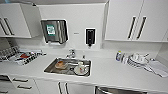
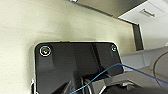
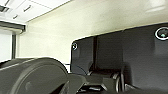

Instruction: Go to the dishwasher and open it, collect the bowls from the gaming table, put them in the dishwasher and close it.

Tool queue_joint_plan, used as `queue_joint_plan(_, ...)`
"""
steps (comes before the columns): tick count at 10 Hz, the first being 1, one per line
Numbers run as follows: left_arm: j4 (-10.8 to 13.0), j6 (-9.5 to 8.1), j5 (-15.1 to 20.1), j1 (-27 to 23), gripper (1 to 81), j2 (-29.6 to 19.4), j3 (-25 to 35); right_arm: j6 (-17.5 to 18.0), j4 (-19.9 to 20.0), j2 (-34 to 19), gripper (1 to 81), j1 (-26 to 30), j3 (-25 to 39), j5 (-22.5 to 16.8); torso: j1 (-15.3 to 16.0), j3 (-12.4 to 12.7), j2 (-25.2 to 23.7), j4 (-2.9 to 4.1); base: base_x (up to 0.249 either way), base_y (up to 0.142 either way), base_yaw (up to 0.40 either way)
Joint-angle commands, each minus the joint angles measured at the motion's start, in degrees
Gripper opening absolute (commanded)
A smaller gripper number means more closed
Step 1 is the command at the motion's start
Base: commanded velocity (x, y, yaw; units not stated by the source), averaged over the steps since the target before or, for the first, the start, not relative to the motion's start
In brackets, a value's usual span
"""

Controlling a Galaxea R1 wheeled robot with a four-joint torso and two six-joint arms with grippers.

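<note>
I face a white kitchen counter [image 1: 112,72]. Under its front edge at the lower right, the shiny steel top of the dishwasher [image 1: 117,90] just shows, and its door looks closed. The gaming table and the bowls on it are out of view. In the left wrist view, the robot's dark plate [image 2: 75,62] and a blue cable [image 2: 110,68] lie before a pale surface. In the right wrist view, the plate [image 3: 120,55] sits against a pale wall.
A steel sink [image 1: 50,68] in the counter holds an orange dish [image 1: 60,64] and a white dish [image 1: 81,70], with a faucet [image 1: 72,53] behind. A dish rack [image 1: 22,57] stands left and stacked white dishes [image 1: 137,60] right. White cabinets [image 1: 135,20] hang above, and drawers [image 1: 21,83] sit below left.
</note>
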Motion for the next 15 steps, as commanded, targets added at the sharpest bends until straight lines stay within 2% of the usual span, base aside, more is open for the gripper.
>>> queue_joint_plan(1, -0.1, -0.1, 1.2, -4.3, 81.1, -10.8, 11.9, 1.0, 0.9, -4.5, 81.1, 4.8, 4.4, -2.0, 3.5, 0.0, -5.4, 0.0, 0.0, 0.0, 0.0)
queue_joint_plan(3, -0.1, -0.1, 0.9, -5.9, 81.1, -17.6, 19.6, 1.1, 0.9, -5.1, 81.1, 5.4, 4.8, -2.1, 6.0, 0.0, -9.4, 0.0, 0.0, 0.0, 0.0)
queue_joint_plan(5, 0.5, -0.01, -1.3, -6.2, 81.1, -25.5, 29.1, 1.1, 1.2, -5.3, 81.1, 5.6, 4.7, -2.1, 8.5, 0.0, -13.4, 0.0, 0.0, 0.0, 0.0)
queue_joint_plan(8, 0.9, 0.78, -1.9, -6.3, 81.1, -32.5, 39.0, 2.4, 1.3, -6.7, 81.1, 5.9, 4.9, -2.0, 12.2, 0.0, -19.2, 0.0, 0.0, 0.0, 0.0)
queue_joint_plan(9, 2.5, 0.69, -1.9, -6.3, 81.1, -34.5, 41.7, 2.9, 1.5, -7.7, 81.1, 6.3, 5.6, -2.0, 13.4, 0.0, -21.2, 0.0, 0.0, 0.0, 0.0)
queue_joint_plan(10, 4.4, 0.69, -2.0, -6.5, 81.1, -36.8, 44.7, 3.3, 1.5, -9.0, 81.1, 6.7, 6.9, -2.0, 14.6, -2.1, -23.1, 0.0, 0.0, 0.0, 0.0)
queue_joint_plan(11, 4.9, 0.69, -2.0, -6.9, 81.1, -38.5, 46.8, 3.8, 1.5, -10.2, 81.1, 7.2, 8.2, -2.0, 15.9, -5.4, -25.1, 0.0, 0.0, 0.0, 0.0)
queue_joint_plan(13, 5.4, 0.78, -2.0, -7.6, 81.1, -40.8, 48.9, 4.1, 1.4, -12.3, 81.1, 7.8, 10.6, -1.9, 17.7, -6.4, -28.0, 0.0, 0.0, 0.0, 0.0)
queue_joint_plan(15, 5.4, 0.43, -2.0, -9.1, 81.1, -41.6, 49.0, 4.8, 1.5, -14.5, 81.1, 9.3, 13.6, -1.9, 19.9, -9.7, -31.5, 0.0, 0.0, 0.0, 0.0)
